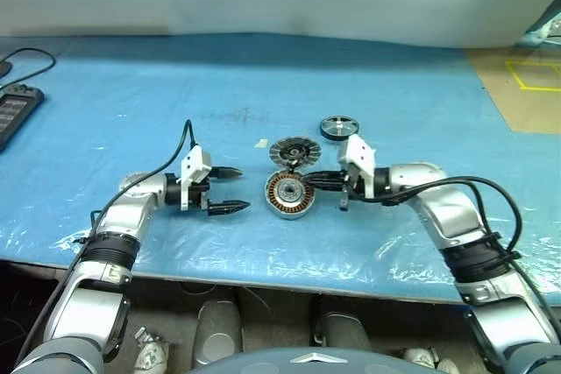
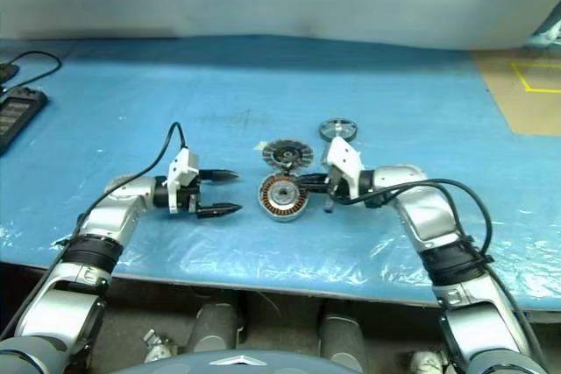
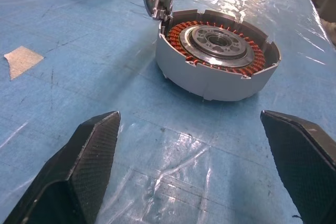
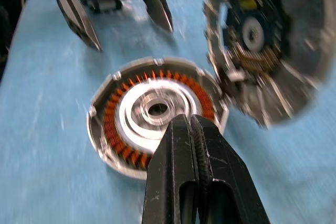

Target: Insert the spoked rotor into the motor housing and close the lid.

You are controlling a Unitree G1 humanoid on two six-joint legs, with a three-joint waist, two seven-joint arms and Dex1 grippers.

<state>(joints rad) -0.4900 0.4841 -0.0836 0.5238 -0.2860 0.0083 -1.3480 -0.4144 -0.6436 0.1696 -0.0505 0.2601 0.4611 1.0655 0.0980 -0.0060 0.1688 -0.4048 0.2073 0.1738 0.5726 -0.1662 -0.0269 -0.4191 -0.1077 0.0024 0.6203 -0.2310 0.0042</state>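
Observation:
The motor housing lies flat on the blue table, its copper windings facing up and its centre empty. The lid leans tilted against the housing's far rim, finned face showing. Behind and to the right, the spoked rotor lies apart on the table. My left gripper is open just left of the housing and points at it, holding nothing. My right gripper is shut and empty, with its tips at the housing's right rim. In the right wrist view its shut fingers hover over the housing.
A black device with a cable sits at the far left. A small scrap of tape lies left of the lid. The blue table cover is wrinkled plastic. A tan area with yellow lines borders the right side.

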